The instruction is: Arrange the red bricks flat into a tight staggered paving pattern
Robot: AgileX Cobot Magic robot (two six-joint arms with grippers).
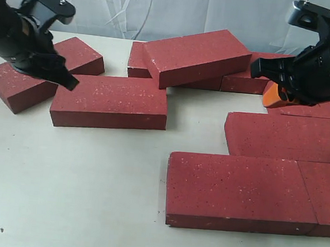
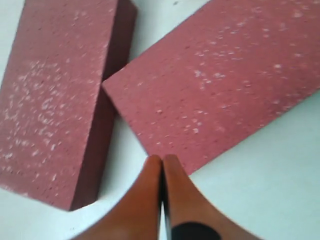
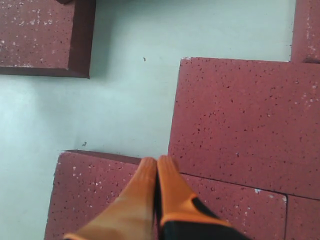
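The red bricks point(image 1: 110, 102) lie scattered across the tabletop point(image 1: 59, 207), loose at the left and back and paved at the right. Near the left edge my left gripper point(image 1: 66, 81) hangs with its fingers pressed together on nothing, the tips over the edge of a flat brick whose corner touches the side of a slanted brick point(image 1: 18, 87). At the back middle a tilted brick point(image 1: 197, 57) is propped on others (I cannot tell how many). Toward the front right corner, two front-row bricks point(image 1: 234, 190) lie end to end, with a second-row brick point(image 1: 285, 137) tight behind them and offset. My right gripper point(image 1: 277, 96), fingers pressed together and empty, hangs above these bricks.
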